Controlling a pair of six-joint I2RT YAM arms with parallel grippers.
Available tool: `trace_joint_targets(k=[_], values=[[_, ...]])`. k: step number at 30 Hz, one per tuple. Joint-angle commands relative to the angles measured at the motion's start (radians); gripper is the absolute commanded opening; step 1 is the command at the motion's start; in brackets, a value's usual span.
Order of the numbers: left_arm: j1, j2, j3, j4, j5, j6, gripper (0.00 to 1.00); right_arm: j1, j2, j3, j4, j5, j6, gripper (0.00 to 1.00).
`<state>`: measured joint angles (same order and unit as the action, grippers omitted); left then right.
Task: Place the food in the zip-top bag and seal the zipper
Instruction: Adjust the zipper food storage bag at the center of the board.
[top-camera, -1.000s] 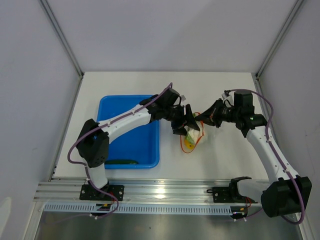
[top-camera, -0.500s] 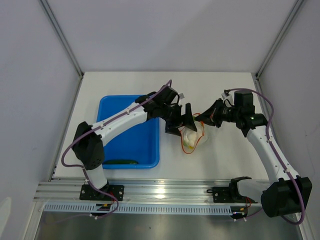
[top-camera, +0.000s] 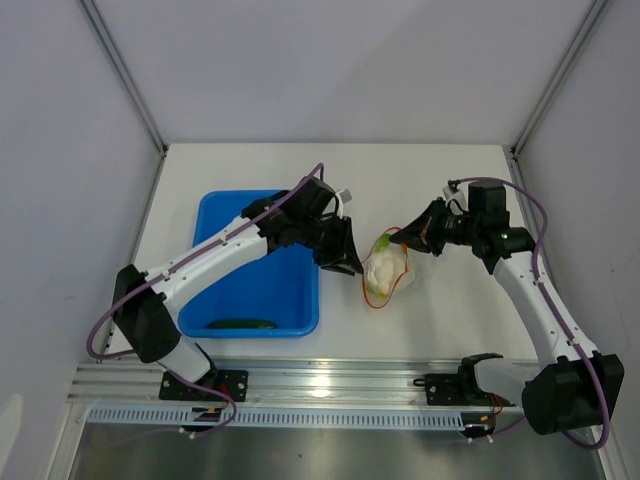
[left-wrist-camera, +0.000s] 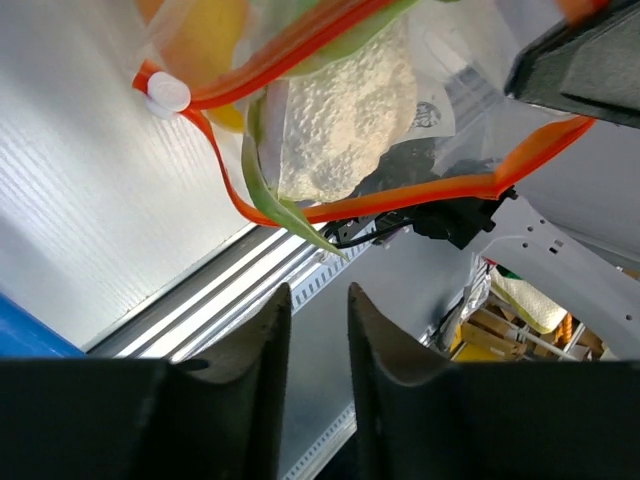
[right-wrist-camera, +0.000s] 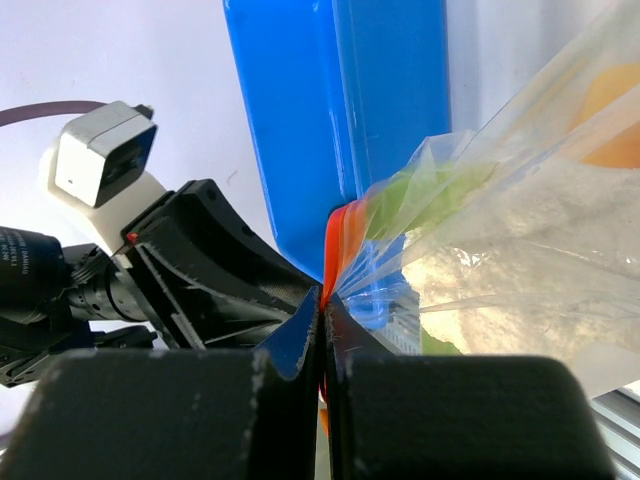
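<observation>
The clear zip-top bag (top-camera: 385, 270) hangs over the table right of the blue tray. My right gripper (top-camera: 410, 235) is shut on its orange-red zipper strip (right-wrist-camera: 338, 250). Inside the bag are the white cauliflower with its green leaves and the orange-yellow fruit (left-wrist-camera: 200, 40). The zipper (left-wrist-camera: 400, 190) has a white slider (left-wrist-camera: 167, 92) at one end and the mouth gapes. My left gripper (top-camera: 342, 255) is nearly shut and empty, just left of the bag. The dark green cucumber (top-camera: 240, 323) lies in the tray's near edge.
The blue tray (top-camera: 230, 215) sits left of the bag, under my left arm. The metal rail (top-camera: 330, 385) runs along the table's near edge. Frame posts (top-camera: 125, 75) stand at the back corners.
My left gripper has pulled back to the left, away from the bag's mouth, toward the tray. The cauliflower stays in the bag. The right arm has not moved.
</observation>
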<state>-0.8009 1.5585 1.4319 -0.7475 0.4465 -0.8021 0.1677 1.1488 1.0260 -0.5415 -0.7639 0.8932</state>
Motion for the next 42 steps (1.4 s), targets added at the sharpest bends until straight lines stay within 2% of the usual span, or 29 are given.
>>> trace_joint_targets(k=[1,7,22,36,42], values=[[-0.006,-0.011,-0.013,-0.009,-0.005,0.008,0.28,-0.007,-0.015,0.049,0.021,-0.012,-0.004,0.00],[-0.006,0.041,-0.085,0.065,0.069,-0.032,0.18,-0.008,-0.017,0.048,0.021,-0.011,-0.004,0.00],[-0.001,0.155,-0.128,0.166,0.067,-0.037,0.29,-0.010,-0.015,0.052,0.018,-0.014,-0.002,0.00],[0.000,0.227,-0.088,0.195,0.055,-0.054,0.31,-0.008,-0.004,0.049,0.032,-0.020,0.016,0.00],[-0.001,0.253,-0.067,0.201,0.063,-0.059,0.34,-0.007,0.003,0.048,0.040,-0.018,0.019,0.00]])
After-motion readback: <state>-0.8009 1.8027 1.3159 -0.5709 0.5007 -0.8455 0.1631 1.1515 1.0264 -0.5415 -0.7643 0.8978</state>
